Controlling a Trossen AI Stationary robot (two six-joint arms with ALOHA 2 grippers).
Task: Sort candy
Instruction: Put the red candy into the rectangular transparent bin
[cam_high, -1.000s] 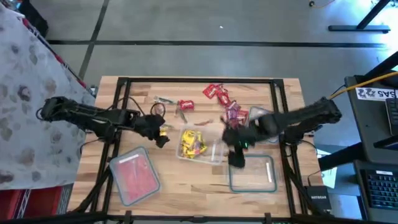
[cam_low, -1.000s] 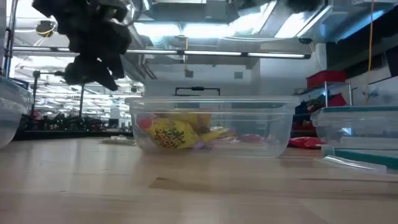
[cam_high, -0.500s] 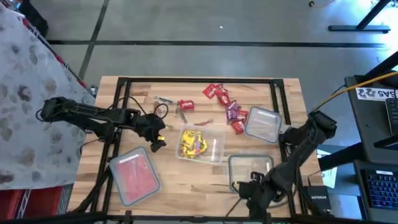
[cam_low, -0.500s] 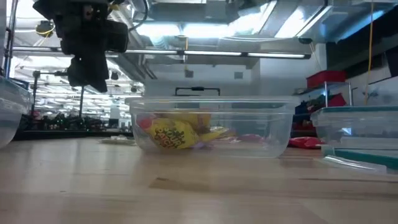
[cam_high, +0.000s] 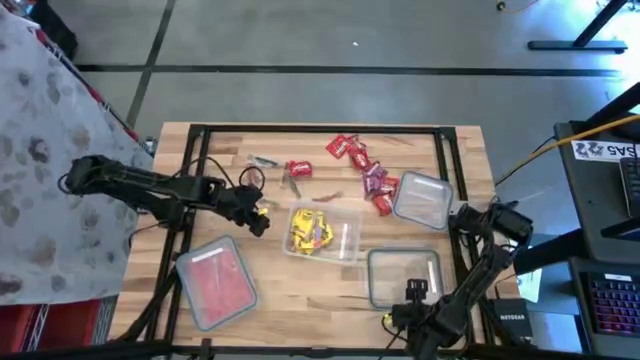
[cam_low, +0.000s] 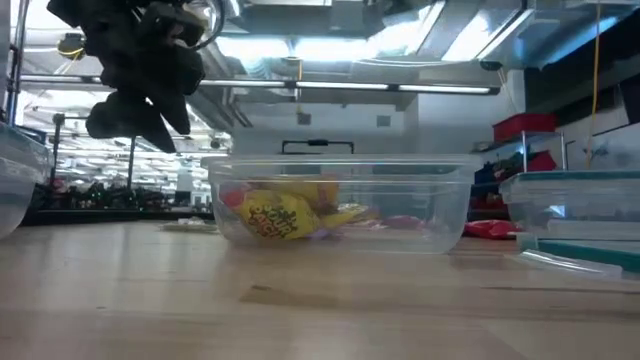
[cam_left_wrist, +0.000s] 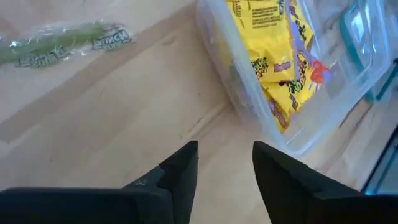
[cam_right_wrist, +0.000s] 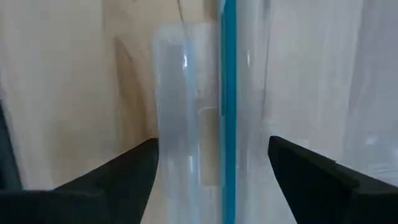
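Sorting partly done: yellow candy (cam_high: 309, 229) sits in the middle container (cam_high: 345, 238), red and purple pieces (cam_high: 362, 165) lie loose on the table (cam_high: 470, 150), and left gripper (cam_left_wrist: 225, 180) and right gripper (cam_right_wrist: 211, 180) hang open, empty.

Three clear containers (cam_high: 322, 232), a loose lid, two arms (cam_high: 150, 188), many candies (cam_high: 348, 148)

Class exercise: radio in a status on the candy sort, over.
Left gripper open, empty, beside tub of yellow candy. Right gripper open, at table's near edge. Red candy unsorted. Nothing blocking.
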